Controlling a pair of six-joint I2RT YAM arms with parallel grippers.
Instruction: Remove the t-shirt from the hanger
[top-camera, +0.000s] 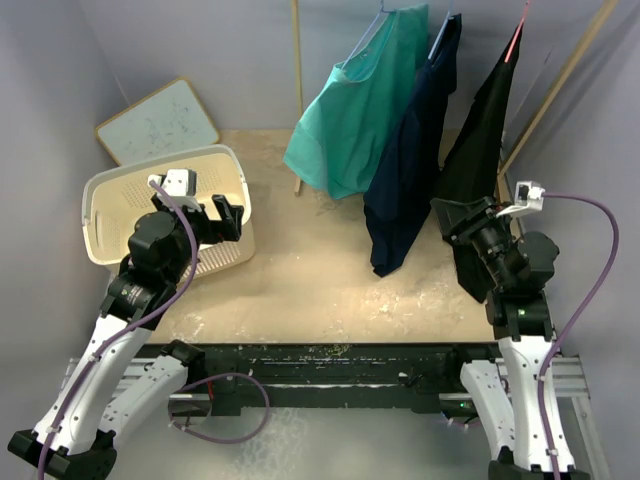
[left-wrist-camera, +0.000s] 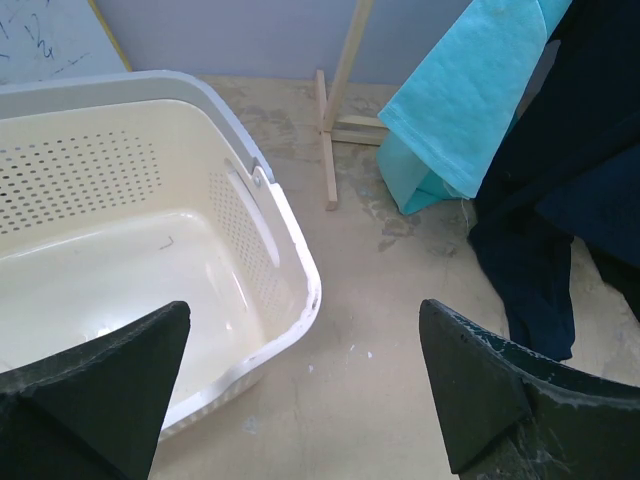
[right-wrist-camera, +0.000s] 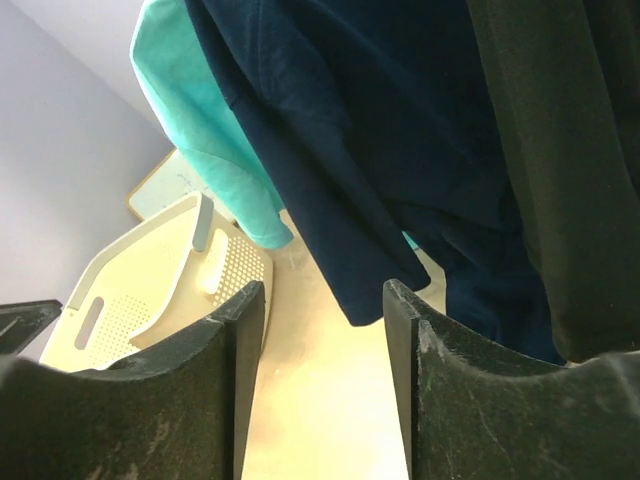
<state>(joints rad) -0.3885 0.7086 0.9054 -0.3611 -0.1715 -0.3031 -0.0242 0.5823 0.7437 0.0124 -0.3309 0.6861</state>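
A teal t-shirt, a navy t-shirt and a black t-shirt hang side by side over the far right of the sandy counter, each lengthwise, neck up and hem down toward the counter. The right hand is half open just beside the black t-shirt's lower edge, gripping nothing. The left hand gapes wide over the edge of a white perforated plastic laundry basket.
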